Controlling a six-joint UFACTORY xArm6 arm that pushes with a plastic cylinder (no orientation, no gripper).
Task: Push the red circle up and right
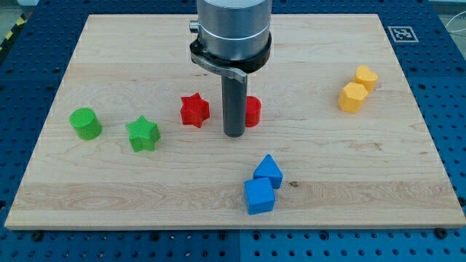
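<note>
The red circle [253, 111] sits near the board's middle, partly hidden behind my rod. My tip [233, 134] rests on the board just left of and slightly below the red circle, touching or nearly touching it. A red star [194, 110] lies to the tip's left.
A green circle [86, 123] and a green star [142, 135] lie at the view's left. Two blue blocks [268, 172] [259, 196] sit below the tip. A yellow heart-like block [366, 76] and a yellow hexagon [352, 97] are at the right. The wooden board [109, 189] ends in blue pegboard.
</note>
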